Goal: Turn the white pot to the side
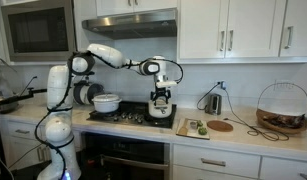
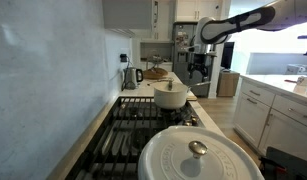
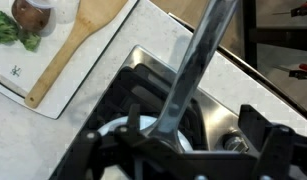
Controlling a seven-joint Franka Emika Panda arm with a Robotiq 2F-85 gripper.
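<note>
The small white pot (image 1: 160,113) stands on the right side of the stove; it also shows in an exterior view (image 2: 171,96) and, partly hidden, in the wrist view (image 3: 118,138). Its long metal handle (image 3: 193,70) runs diagonally up across the wrist view. My gripper (image 1: 161,97) hangs just above the pot, also seen from the stove's end (image 2: 200,58). In the wrist view my gripper (image 3: 193,130) has its fingers spread apart, with the handle passing between them close to the left finger. It is not clamped on anything.
A wider white pot (image 1: 106,102) with a lid (image 2: 198,155) sits on the stove's other side. A cutting board (image 3: 33,70) with a wooden spatula (image 3: 78,40) and vegetables lies beside the stove. A kettle (image 1: 213,101) and wire basket (image 1: 283,108) stand on the counter.
</note>
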